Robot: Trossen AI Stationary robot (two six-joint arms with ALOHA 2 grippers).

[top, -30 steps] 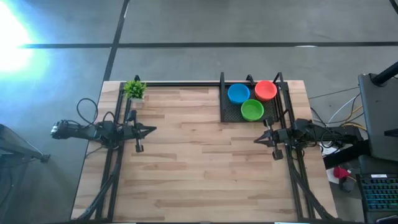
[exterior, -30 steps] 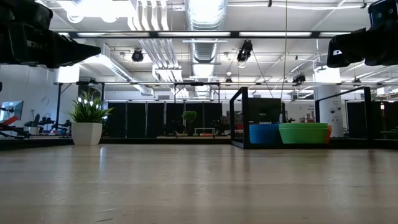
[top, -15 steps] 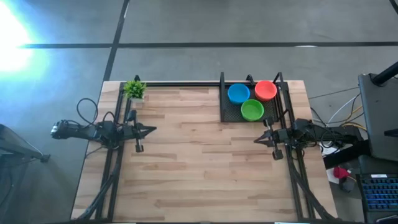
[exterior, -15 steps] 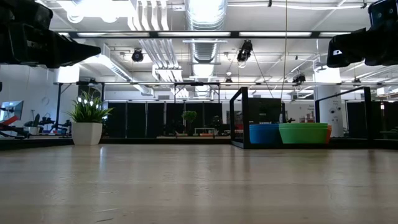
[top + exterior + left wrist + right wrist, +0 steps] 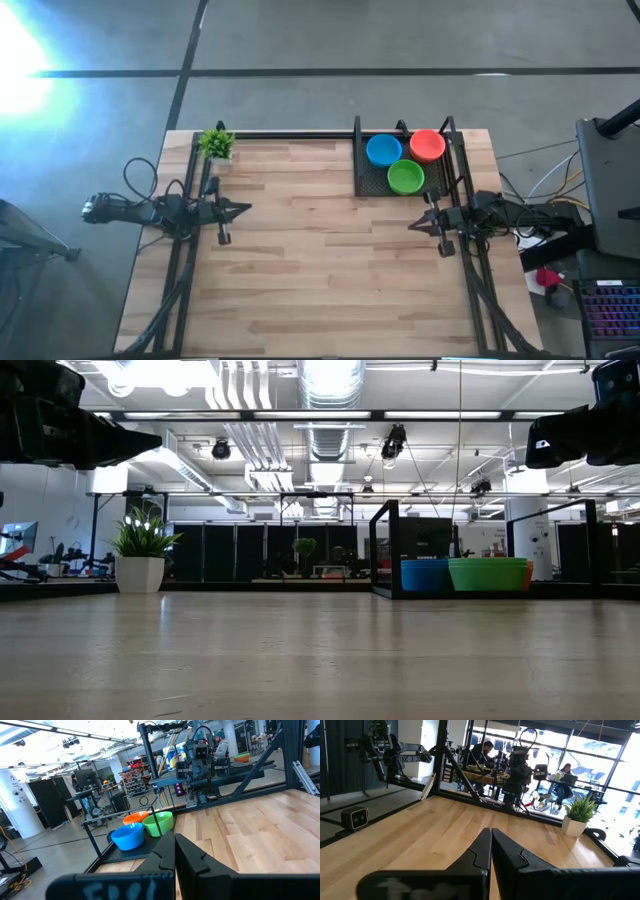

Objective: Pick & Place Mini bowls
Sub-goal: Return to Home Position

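Three mini bowls or stacks of them stand in a black tray (image 5: 363,178) at the table's far right: blue (image 5: 383,150), orange (image 5: 427,145) and green (image 5: 405,177). The low view shows the blue (image 5: 424,574) and green (image 5: 488,573) ones side by side; the left wrist view shows blue (image 5: 127,836), orange (image 5: 134,817) and green (image 5: 159,823). My left gripper (image 5: 247,208) hovers shut near the table's left edge, pointing right. My right gripper (image 5: 411,225) hovers shut near the right edge, just in front of the tray, pointing left.
A small potted plant (image 5: 216,145) stands at the table's far left corner. Black frame rails (image 5: 300,134) run along the far edge and both sides. Bare wooden tabletop (image 5: 320,260) lies between the arms. People sit at desks in the room beyond the table.
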